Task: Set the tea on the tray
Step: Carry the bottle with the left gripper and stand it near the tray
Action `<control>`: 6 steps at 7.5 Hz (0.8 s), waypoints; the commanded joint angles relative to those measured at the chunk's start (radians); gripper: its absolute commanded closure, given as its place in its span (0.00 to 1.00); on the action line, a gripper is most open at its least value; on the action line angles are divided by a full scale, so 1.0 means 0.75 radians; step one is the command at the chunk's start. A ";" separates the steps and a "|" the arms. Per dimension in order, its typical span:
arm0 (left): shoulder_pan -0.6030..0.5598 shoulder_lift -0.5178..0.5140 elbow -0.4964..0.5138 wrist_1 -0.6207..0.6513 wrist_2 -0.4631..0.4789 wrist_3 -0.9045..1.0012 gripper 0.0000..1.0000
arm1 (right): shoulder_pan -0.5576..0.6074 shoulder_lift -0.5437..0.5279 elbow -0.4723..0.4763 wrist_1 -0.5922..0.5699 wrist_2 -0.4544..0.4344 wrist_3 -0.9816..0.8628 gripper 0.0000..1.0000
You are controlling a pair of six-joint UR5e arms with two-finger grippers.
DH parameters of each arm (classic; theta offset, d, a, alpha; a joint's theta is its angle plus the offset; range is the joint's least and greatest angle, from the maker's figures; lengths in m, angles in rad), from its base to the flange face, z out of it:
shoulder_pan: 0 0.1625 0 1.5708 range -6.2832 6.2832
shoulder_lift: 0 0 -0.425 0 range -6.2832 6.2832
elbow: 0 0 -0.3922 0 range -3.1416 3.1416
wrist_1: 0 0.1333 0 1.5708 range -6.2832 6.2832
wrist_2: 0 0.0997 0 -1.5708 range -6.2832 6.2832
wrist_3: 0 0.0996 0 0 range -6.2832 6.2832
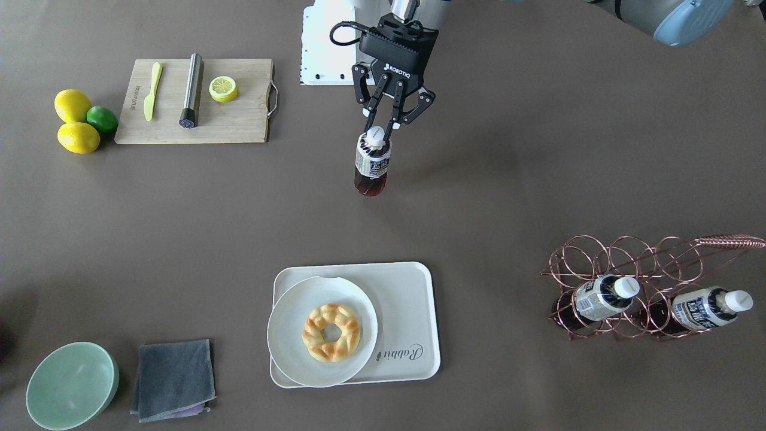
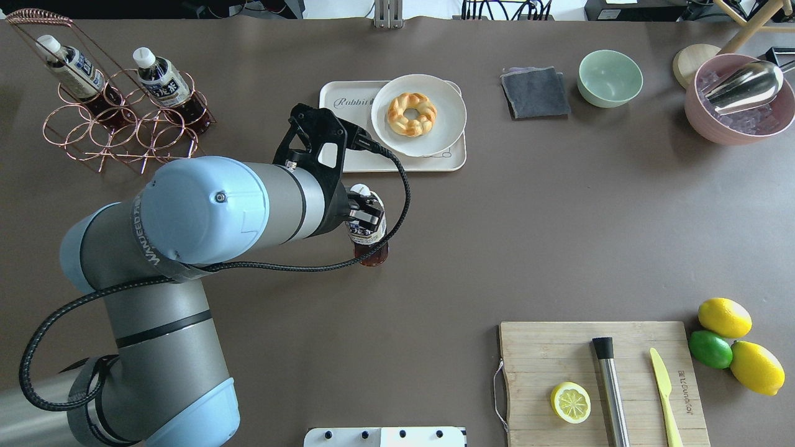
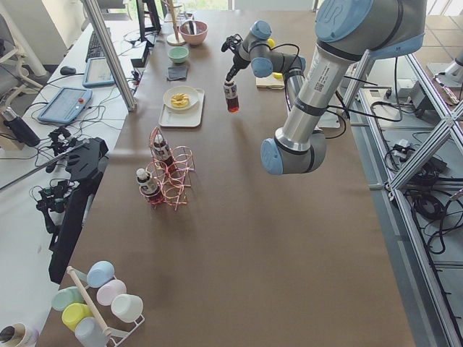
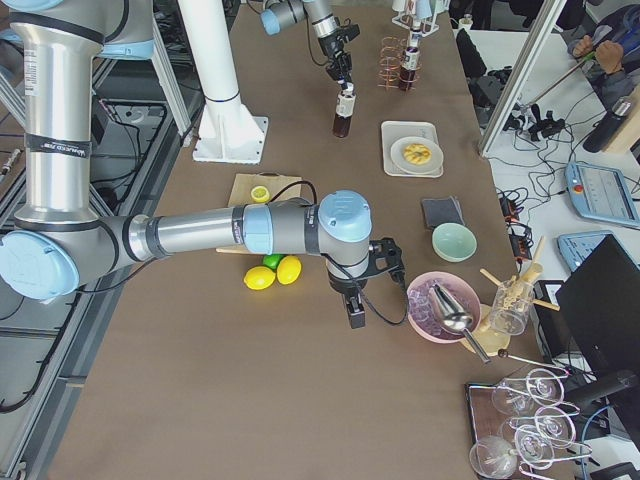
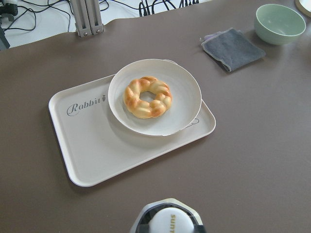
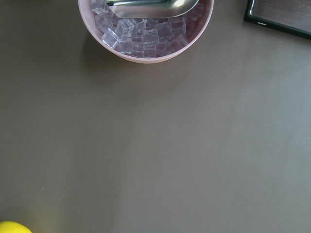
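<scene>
Nearest the left wrist camera sits the white cap of the tea [image 5: 171,222], right under the lens, because the left gripper [image 1: 378,130] pinches the bottle at its neck from above. That hold keeps the bottle upright and leaves its body and base free for setting down. The tea hangs over the middle of the counter, closer to the robot's edge than the tray [image 1: 407,299] is, and well apart from it. It looks lifted off the surface, though I cannot be sure.

The tray lies near the operators' edge, midway along it. A round plate [image 1: 286,353] with a doughnut [image 1: 331,332] covers much of it and overhangs one side. Bare floor is left only at the end with the "Rabbit" script, so that is probably where the bottle must land.

Two more bottles [image 1: 601,297] lie in the wire rack [image 1: 628,257] toward the corner on the robot's left.

The right gripper [image 4: 355,308] hovers close to the pink ice bowl [image 6: 150,59] at the counter's other end, out of the way. Whether it is spread or closed, I cannot tell.
</scene>
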 commanded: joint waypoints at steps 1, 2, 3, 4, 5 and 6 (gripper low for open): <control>0.049 -0.005 0.009 0.000 0.040 0.002 1.00 | 0.000 0.000 -0.003 0.000 -0.006 -0.004 0.00; 0.060 -0.003 0.011 -0.002 0.067 0.002 1.00 | 0.000 0.000 -0.001 0.000 -0.006 -0.004 0.00; 0.094 -0.007 0.021 -0.002 0.110 0.002 1.00 | -0.002 0.002 -0.003 0.000 -0.006 -0.001 0.00; 0.097 -0.019 0.023 -0.002 0.120 0.000 1.00 | -0.002 0.002 -0.003 0.000 -0.010 -0.006 0.00; 0.107 -0.021 0.031 -0.002 0.120 0.000 1.00 | -0.002 -0.004 -0.003 0.000 -0.010 -0.010 0.00; 0.107 -0.021 0.032 -0.002 0.120 0.000 1.00 | -0.002 -0.004 -0.003 0.000 -0.010 -0.012 0.00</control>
